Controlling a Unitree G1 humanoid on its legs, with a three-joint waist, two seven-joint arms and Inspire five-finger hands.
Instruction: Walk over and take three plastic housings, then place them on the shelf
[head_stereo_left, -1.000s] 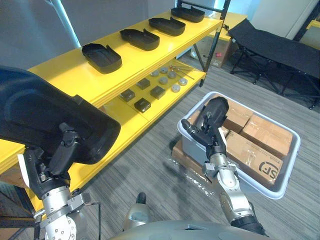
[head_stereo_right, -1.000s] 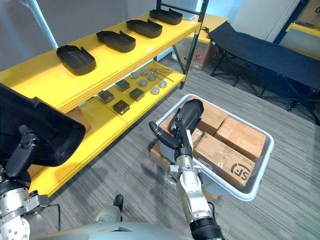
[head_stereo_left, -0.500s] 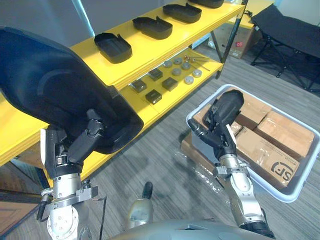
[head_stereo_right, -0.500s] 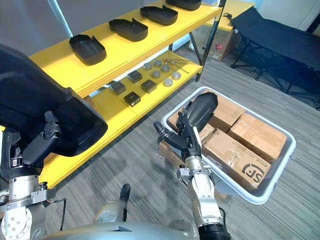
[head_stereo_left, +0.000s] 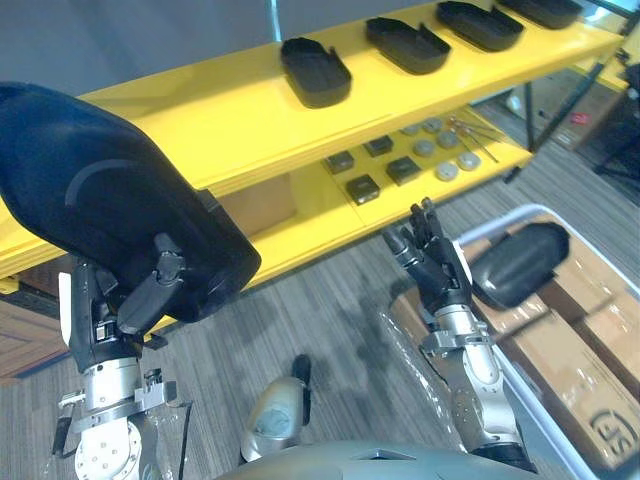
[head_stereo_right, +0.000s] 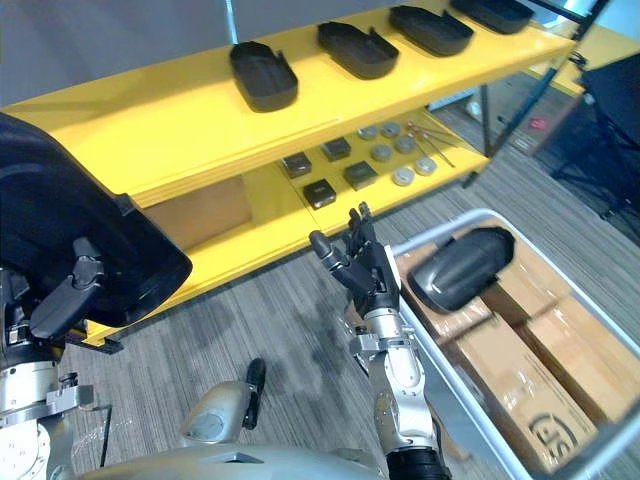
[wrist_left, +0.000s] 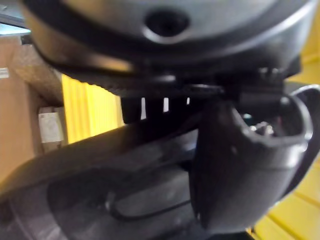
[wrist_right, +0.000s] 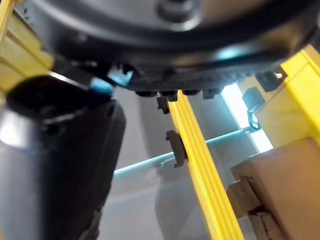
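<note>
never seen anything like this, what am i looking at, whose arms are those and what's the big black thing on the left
This is a humanoid robot seen through its own cameras. The two wide pictures come from a stereo camera on its head, looking down. The two dark close-ups come from cameras on its wrists.

Its left hand is curled round a large black plastic housing, held up before the yellow shelf. Its right hand is open, fingers spread, holding nothing. Beside it a second housing lies on cardboard boxes in a pale bin. A row of housings sits on the shelf's top board, and small metal parts lie on the lower one.
</note>
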